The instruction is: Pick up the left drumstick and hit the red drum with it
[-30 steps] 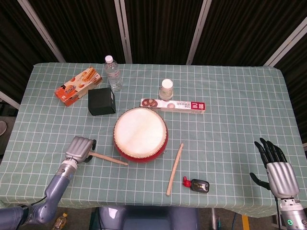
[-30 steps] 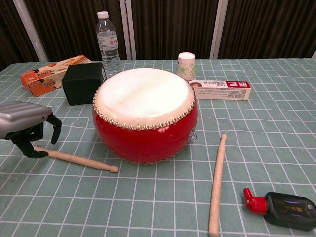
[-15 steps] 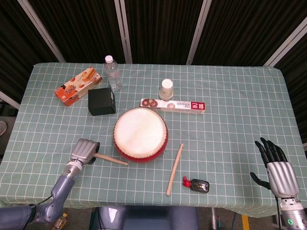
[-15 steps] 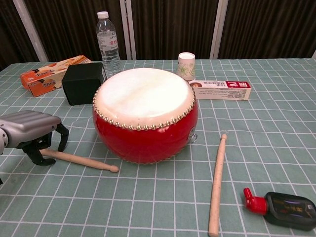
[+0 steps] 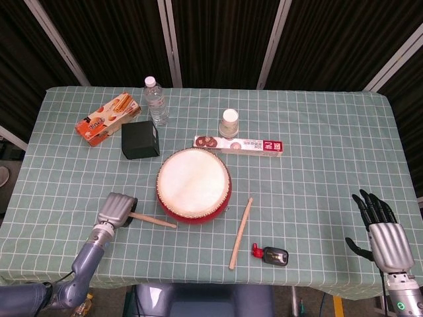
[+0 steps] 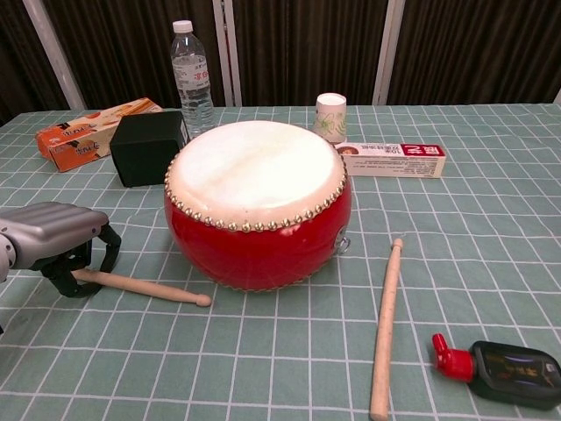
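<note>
The red drum with its pale skin stands mid-table, also in the chest view. Left of it the left drumstick lies flat on the cloth, tip toward the drum. My left hand sits over the stick's butt end, and in the chest view the left hand has its fingers curled around that end. The other drumstick lies right of the drum. Far right near the table's front edge, my right hand hovers with fingers apart, holding nothing. The chest view does not show it.
Behind the drum are a black box, a water bottle, an orange snack box, a paper cup and a long flat box. A small black bottle with a red cap lies by the right drumstick.
My left hand has slid right and lowered onto the drumstick's butt end, and its fingers have curled in around it. The stick and the right hand have stayed put.
</note>
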Motion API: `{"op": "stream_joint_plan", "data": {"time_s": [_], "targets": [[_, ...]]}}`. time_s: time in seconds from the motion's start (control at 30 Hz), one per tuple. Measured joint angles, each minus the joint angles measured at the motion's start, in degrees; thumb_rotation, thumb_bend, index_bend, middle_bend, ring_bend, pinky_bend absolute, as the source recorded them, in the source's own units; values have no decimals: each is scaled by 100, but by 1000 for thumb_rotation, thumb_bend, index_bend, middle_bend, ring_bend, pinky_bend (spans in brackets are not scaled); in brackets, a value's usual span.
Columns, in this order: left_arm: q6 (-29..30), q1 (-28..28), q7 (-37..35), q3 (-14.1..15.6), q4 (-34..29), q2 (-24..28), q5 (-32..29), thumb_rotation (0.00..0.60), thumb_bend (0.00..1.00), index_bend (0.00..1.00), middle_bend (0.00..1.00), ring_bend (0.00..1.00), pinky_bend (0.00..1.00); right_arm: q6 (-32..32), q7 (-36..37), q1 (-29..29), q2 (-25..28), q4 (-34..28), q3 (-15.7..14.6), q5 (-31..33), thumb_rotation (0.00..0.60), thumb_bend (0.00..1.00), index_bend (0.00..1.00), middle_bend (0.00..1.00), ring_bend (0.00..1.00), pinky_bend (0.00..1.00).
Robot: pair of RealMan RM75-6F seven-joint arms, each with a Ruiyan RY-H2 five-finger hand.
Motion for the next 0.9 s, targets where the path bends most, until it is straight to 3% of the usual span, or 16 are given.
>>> {"op": "stream_joint_plan", "data": {"time_s": [0.3, 0.63, 0.77, 0.9], "targets": [[312, 192, -740, -38, -841, 579, 854, 600, 482, 732, 1000, 1000, 988, -11, -18, -6, 8, -8, -3, 18, 600, 251, 0, 0, 0, 116], [851, 539, -1372, 43, -2147, 1800, 1914, 600, 488, 740, 1000, 1000, 988, -18, -59, -11, 16, -24, -19, 4, 600, 251, 0, 0, 0, 116], [1110, 628, -1583, -107, -2495, 2133, 1972, 600, 524, 752, 1000, 1000, 989, -30, -76, -12, 17, -36, -24, 7, 600, 251, 0, 0, 0, 116], [1110, 556, -1613, -407, -2547, 2157, 1515, 600, 582, 757, 1000, 1000, 991, -34, -75, -13, 23, -44, -28, 8, 600, 250, 0, 0, 0, 116]]}}
